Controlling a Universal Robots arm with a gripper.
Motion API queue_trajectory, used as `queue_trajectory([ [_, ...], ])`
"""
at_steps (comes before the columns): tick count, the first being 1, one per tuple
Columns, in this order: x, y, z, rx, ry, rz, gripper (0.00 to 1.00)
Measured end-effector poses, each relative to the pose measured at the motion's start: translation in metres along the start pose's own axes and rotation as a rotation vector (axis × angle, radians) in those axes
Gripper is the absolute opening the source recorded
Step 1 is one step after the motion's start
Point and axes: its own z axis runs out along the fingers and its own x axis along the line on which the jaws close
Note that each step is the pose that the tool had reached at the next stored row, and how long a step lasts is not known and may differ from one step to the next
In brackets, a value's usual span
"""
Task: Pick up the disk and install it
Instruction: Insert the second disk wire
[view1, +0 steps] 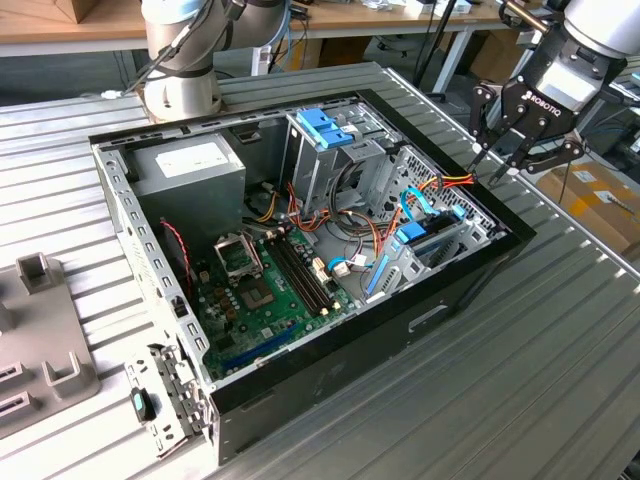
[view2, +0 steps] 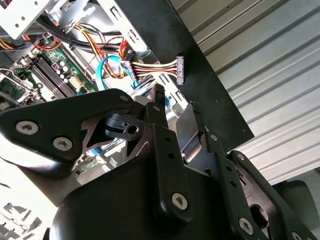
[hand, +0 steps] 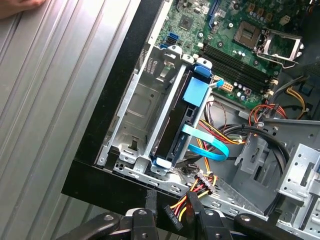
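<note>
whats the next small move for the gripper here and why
Probably ease the open, empty gripper inward toward the disk. It hangs above the computer case rim, while the disk stands on edge in the drive cage, with a loose power connector near the fingertips.

I work in a robotics lab or engineering workshop. An opened black desktop computer case (view1: 330, 380) with its green motherboard (view1: 262, 300) exposed lies on a ribbed grey aluminium counter (view1: 540, 370). The grey base of my robot arm (view1: 182, 70) is bolted at the counter's far edge. Behind it stand long wooden workbenches (view1: 60, 30), and cardboard boxes (view1: 598, 195) sit on the floor at the exterior view's right.
</note>
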Motion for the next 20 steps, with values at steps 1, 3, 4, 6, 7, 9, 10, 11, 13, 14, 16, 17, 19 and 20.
queue_trajectory([
  [1,0.0000,0.0000,0.0000,-0.0001,-0.0001,-0.001,0.37],
  [3,0.0000,0.0000,0.0000,-0.0003,0.0000,-0.002,0.37],
  [4,0.0000,0.0000,0.0000,-0.0003,-0.0001,-0.003,0.37],
  [6,0.0000,0.0000,0.0000,-0.0003,-0.0001,-0.003,0.37],
  [7,0.0000,0.0000,0.0000,-0.0003,-0.0002,-0.003,0.37],
  [9,0.0000,0.0000,0.0000,-0.0003,-0.0001,-0.003,0.37],
  [10,0.0000,0.0000,0.0000,-0.0003,-0.0001,-0.003,0.37],
  [11,0.0000,0.0000,0.0000,-0.0003,-0.0001,-0.003,0.37],
  [13,0.0000,0.0000,0.0000,-0.0003,-0.0001,-0.003,0.37],
  [14,0.0000,0.0000,0.0000,-0.0003,-0.0002,-0.003,0.37],
  [16,0.0000,0.0000,0.0000,-0.0003,-0.0002,-0.003,0.37],
  [17,0.0000,0.0000,0.0000,-0.0004,-0.0001,-0.004,0.37],
  [19,0.0000,0.0000,0.0000,-0.0007,-0.0003,-0.008,0.37],
  [20,0.0000,-0.0001,0.0000,-0.0011,-0.0004,-0.012,0.37],
])
